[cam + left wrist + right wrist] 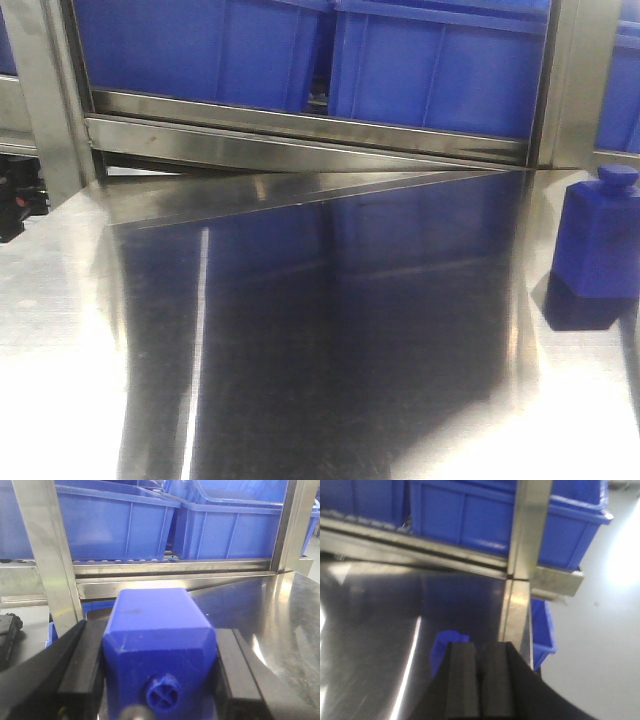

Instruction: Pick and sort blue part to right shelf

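Blue part [155, 615]: gripped between the black fingers [82, 665] of the left gripper [159, 647], which is clamped on its two sides, capped end towards the wrist camera. It is held in front of the right shelf [300, 130], facing the blue crates [120, 525], and is not yet placed on or in anything. Whether it is lifted clear of the steel table [300, 380] cannot be told.

Second blue part [598, 240]: stood upright on the table at its right edge, near the shelf post, untouched by either gripper.

Right gripper [480, 680]: pads pressed together with nothing between them. A blue patch [447, 644] is seen just beyond the pads; it is judged to be the standing part, though this is not certain.

Progress: pick-up is judged done for the clamped part; carry and release at the shelf are outstanding. The standing part is judged wholly outstanding.
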`<state>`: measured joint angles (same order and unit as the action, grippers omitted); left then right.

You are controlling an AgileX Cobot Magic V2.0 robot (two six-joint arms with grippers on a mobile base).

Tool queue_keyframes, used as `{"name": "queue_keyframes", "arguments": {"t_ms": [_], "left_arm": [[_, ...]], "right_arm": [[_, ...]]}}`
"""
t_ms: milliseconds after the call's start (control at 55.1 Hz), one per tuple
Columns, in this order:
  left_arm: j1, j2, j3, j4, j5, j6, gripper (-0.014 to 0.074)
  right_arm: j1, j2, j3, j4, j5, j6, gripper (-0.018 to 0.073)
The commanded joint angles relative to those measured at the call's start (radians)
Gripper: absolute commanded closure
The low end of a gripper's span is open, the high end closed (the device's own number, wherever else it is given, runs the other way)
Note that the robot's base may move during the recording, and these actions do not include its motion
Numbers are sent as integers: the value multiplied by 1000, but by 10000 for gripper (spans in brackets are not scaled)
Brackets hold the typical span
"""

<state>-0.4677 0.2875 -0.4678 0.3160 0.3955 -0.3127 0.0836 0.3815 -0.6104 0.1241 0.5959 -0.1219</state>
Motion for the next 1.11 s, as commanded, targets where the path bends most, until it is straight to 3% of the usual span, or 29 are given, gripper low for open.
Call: {"name": "queue_keyframes", "arguments": {"t_ms": [0, 200, 327, 672, 854, 999, 1090], "left_arm": [[-5, 8, -28, -10, -94, -8, 244], [-5, 8, -26, -12, -92, -8, 244], [-5, -14, -23, -12, -95, -8, 244], [-5, -180, 24, -10, -91, -8, 244], [-5, -197, 29, -10, -82, -8, 244], [-5, -197, 29, -10, -86, -8, 244], [-5, -197, 29, -10, -88, -8, 244]], "right_arm": [[42, 127, -155, 2, 36, -19, 484], [109, 400, -363, 2, 225, -18, 169], [109, 508, -430, 10, 238, -17, 50], [108, 724, -502, 29, 304, 58, 19], [108, 880, -555, 28, 374, 76, 15], [108, 986, -619, 28, 397, 81, -59], [108, 1042, -665, 28, 410, 90, -60]]}}
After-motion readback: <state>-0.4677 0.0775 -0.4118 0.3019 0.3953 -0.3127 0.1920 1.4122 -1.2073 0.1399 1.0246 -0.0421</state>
